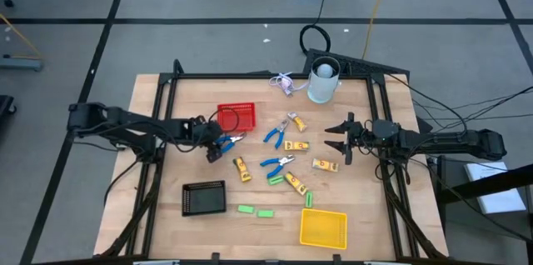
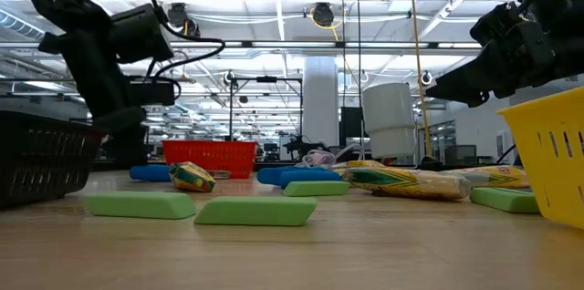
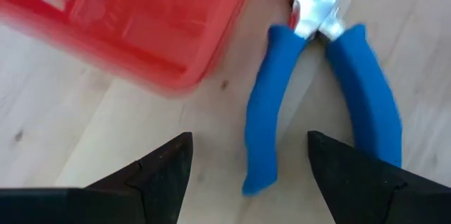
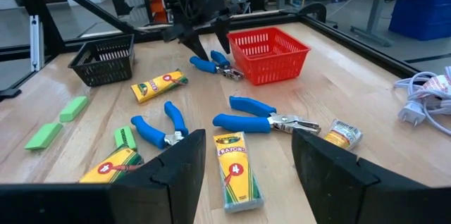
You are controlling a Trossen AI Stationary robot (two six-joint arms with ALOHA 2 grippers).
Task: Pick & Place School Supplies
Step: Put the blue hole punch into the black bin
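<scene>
My left gripper is open, low over a pair of blue-handled pliers lying flat on the table beside the red basket. In the left wrist view one blue handle lies between my fingers and the other runs toward one fingertip. My right gripper is open and hovers above the table's right side, near a yellow crayon box. More pliers, crayon boxes and green bars lie scattered mid-table.
A black basket sits near the front left and a yellow basket near the front right. A white cup and a white cord are at the far edge. Bare wood shows along the table's left side.
</scene>
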